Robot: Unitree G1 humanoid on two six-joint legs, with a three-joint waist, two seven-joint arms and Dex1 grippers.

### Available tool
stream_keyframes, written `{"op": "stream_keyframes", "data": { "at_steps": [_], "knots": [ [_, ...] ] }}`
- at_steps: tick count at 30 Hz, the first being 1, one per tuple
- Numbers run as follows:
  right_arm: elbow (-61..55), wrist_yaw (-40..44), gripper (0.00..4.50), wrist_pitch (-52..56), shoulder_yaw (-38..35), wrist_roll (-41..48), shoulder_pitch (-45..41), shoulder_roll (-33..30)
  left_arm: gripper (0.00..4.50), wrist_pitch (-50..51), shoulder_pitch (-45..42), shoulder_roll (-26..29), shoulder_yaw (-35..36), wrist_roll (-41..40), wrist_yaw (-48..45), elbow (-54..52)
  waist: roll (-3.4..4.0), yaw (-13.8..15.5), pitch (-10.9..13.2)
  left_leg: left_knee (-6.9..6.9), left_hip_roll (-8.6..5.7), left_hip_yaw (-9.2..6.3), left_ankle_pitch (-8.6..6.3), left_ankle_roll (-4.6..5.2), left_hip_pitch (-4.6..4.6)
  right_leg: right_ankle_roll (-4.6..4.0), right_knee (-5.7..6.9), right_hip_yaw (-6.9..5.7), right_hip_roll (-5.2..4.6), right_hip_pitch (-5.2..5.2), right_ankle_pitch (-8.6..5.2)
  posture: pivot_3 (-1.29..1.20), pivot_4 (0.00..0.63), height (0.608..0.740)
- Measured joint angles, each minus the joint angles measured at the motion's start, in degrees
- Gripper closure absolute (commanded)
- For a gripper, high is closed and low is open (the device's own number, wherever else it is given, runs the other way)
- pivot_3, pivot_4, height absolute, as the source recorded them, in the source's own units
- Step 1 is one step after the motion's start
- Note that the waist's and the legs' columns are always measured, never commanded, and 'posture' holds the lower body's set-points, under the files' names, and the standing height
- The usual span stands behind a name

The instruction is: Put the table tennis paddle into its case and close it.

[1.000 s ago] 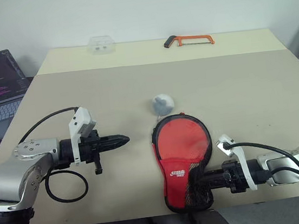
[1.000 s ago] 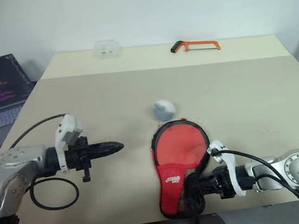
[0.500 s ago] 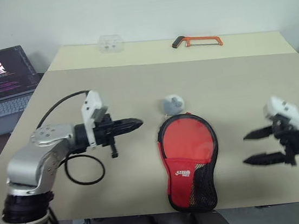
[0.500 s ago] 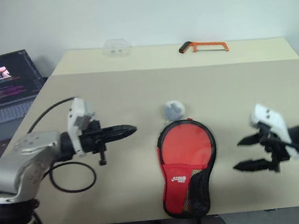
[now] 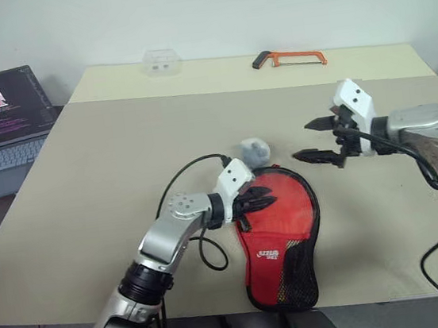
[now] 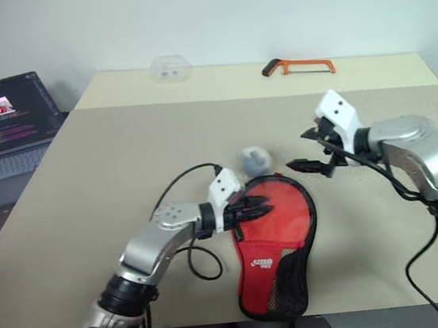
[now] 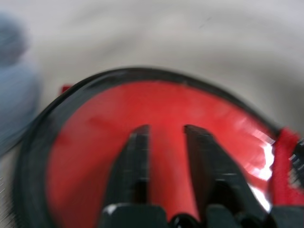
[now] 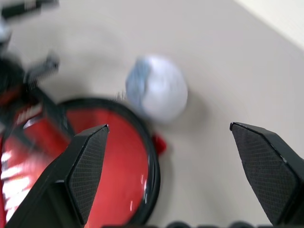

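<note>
Both arms have changed places since the earlier frames: in the head views the right gripper, which lay low against the narrow mesh end of the red paddle-shaped fabric case, has let go and risen to hang above the beige table beyond the case's round end, its jaws spread wide and empty, while the left gripper has swung in from the side and now sits over the case's round red face, jaws slightly parted. A grey plush charm lies just past the round end. No separate table tennis paddle is to be seen, so it is likely already inside; whether the zip is shut I cannot tell. From the left wrist, two narrowly parted black fingers hover over the red fabric, gripping nothing. From the right wrist, widely spread fingertips frame the charm and the case's black rim, which suggests a reach for the zip.
</note>
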Motion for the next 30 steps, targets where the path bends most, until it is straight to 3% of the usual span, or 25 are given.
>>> {"op": "stream_keyframes", "data": {
  "at_steps": [6,19,30],
  "knots": [
    [3.7,-0.5,0.0,2.1,0.8,-1.7,-3.4,7.0,0.03,0.3,0.9,-1.3,-0.2,0.8,0.6,-0.4,0.02,0.0,0.0,0.03,-0.01,0.0,0.0,0.0,0.02,0.0,0.1,0.0,0.01,0.0,0.0,0.0,0.15,0.74],
    [20.0,-2.2,0.0,6.7,6.0,-9.7,-11.7,18.9,0.03,-2.7,1.2,-1.8,-2.9,10.0,6.1,1.6,0.09,-0.1,-0.1,0.03,-0.01,0.02,0.0,0.0,0.06,-0.01,0.12,-0.01,0.01,0.0,0.0,0.0,0.15,0.74],
    [40.6,-3.5,0.0,-1.4,7.3,-18.2,-16.3,27.9,0.03,0.3,1.6,-3.3,-3.7,9.9,5.8,0.7,0.14,-0.1,-0.2,0.05,-0.03,0.03,0.01,-0.01,0.13,-0.01,0.23,-0.01,0.02,0.02,0.0,0.0,0.15,0.74]
  ]
}}
